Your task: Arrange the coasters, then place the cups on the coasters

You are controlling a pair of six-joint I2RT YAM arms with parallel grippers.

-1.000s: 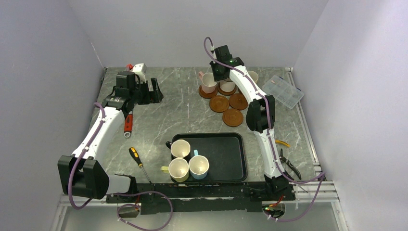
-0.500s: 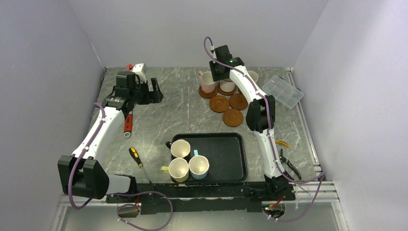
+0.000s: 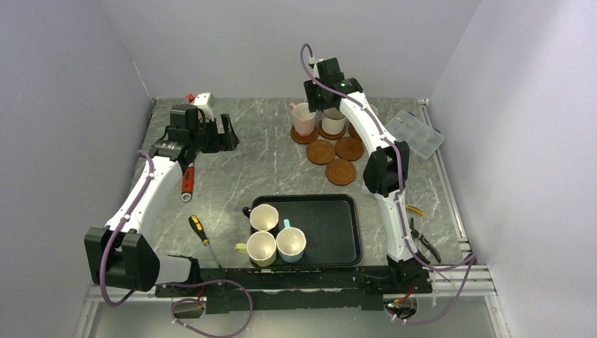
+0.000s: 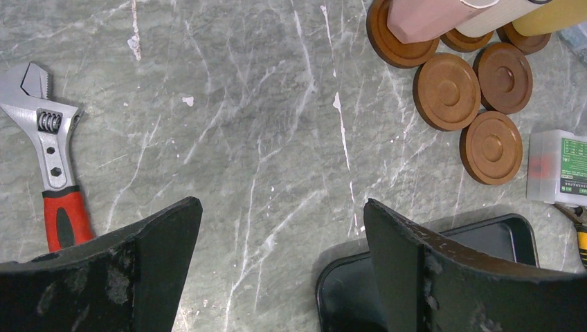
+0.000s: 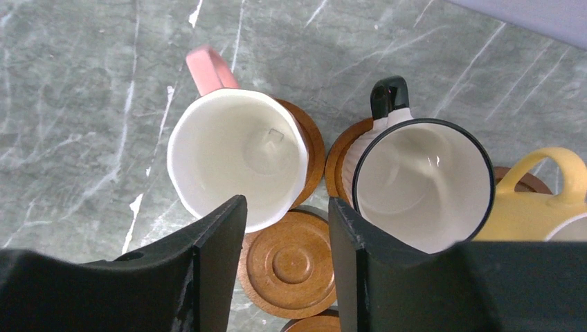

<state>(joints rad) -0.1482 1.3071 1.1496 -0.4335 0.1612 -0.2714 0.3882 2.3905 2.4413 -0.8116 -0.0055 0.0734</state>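
Note:
At the back right, a pink cup (image 3: pixel 304 118) and a white dark-rimmed cup (image 3: pixel 333 121) each stand on a coaster. A yellow cup (image 5: pixel 533 207) stands beside them on another. My right gripper (image 3: pixel 327 95) hangs open above the pink cup (image 5: pixel 239 155) and the white cup (image 5: pixel 422 183), holding nothing. One bare coaster (image 5: pixel 294 263) shows between its fingers. Three coasters (image 3: pixel 320 151) (image 3: pixel 349 148) (image 3: pixel 341 171) are bare. Three cups (image 3: pixel 265 217) (image 3: pixel 261 248) (image 3: pixel 291 243) stand in the black tray (image 3: pixel 331 225). My left gripper (image 3: pixel 227 134) is open at the back left, over bare table.
A red-handled wrench (image 3: pixel 187 179) and a screwdriver (image 3: pixel 200 232) lie on the left. A clear plastic box (image 3: pixel 419 134) sits at the back right, and pliers (image 3: pixel 422 243) lie at the right edge. Grey walls close in three sides.
My right gripper has opened, let go of the pink cup on its coaster and risen above it. The left arm has not moved.

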